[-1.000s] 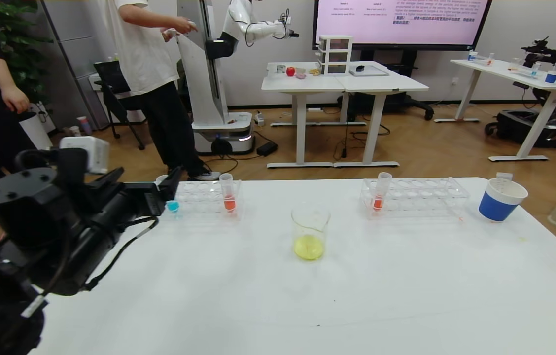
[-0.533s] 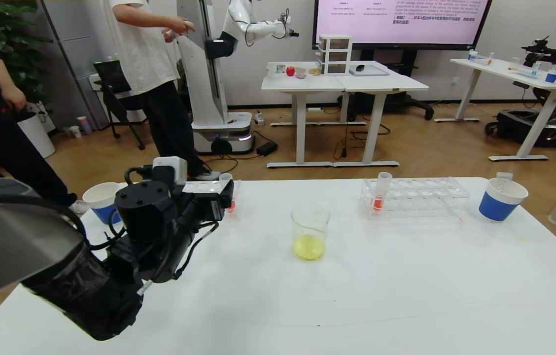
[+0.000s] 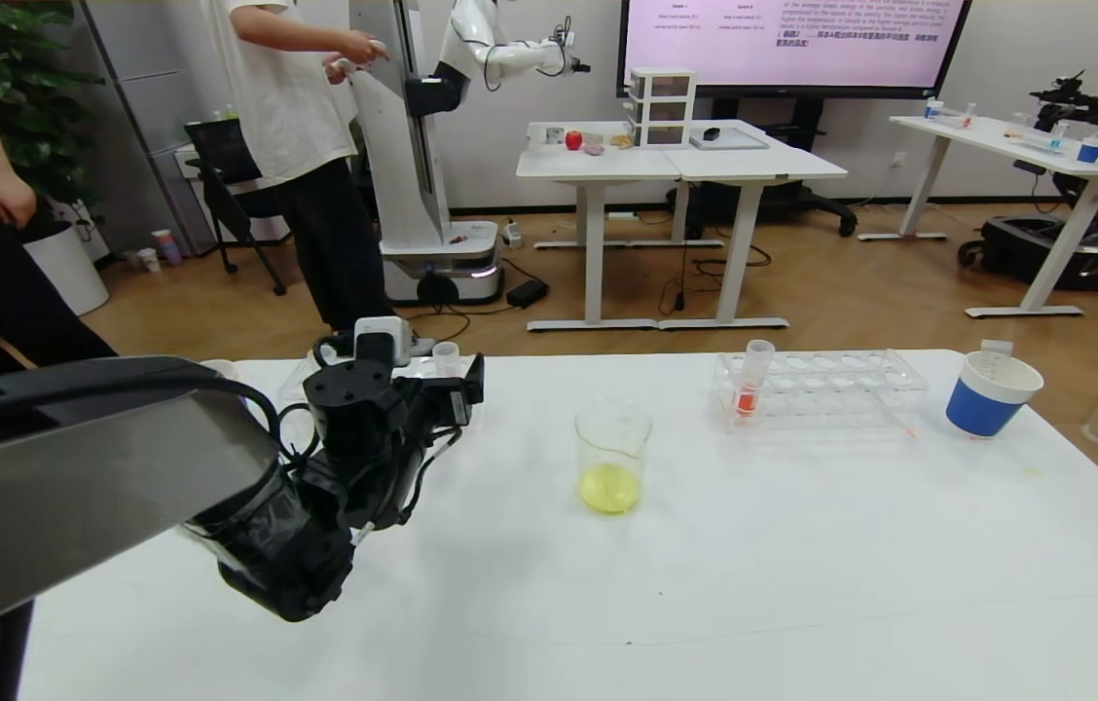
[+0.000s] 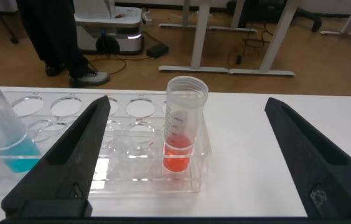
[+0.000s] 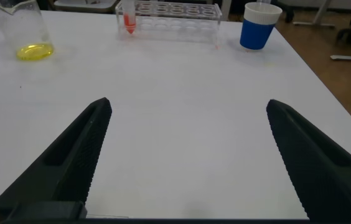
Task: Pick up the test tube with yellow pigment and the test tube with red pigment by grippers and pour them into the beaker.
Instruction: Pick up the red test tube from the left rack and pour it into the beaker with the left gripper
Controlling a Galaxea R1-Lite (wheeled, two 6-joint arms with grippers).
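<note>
I count 2 clear racks [image 3: 822, 389] on my white table [image 3: 705, 584], 1 beaker [image 3: 613, 458], 2 tubes with red liquid and 1 tube with cyan liquid [image 4: 1, 134]. 1 blue-and-white paper cup [image 3: 990, 394] stands at the table's far right, and the rim of another cup shows behind my left arm, though I cannot make out more of it.

The beaker stands upright near the middle of the table with a little yellow liquid at its bottom. 1 red tube [image 3: 751, 380] stands in the left end of the right-hand rack, long axis nearly vertical, mouth up, leaning slightly. The other red tube [image 4: 183, 134] stands upright in the end of the left-hand rack [image 4: 110, 155], mouth up, with the cyan tube tilted farther along that rack.

My left gripper [image 4: 185, 155] sits low over the table at the left rack, jaws spread wide with the red tube between them, touching neither finger. My right gripper [image 5: 188, 155] hangs over bare table, jaws wide apart and holding nothing.

The room has a wooden floor, white desks, a wall screen, another robot and 2 people standing.
</note>
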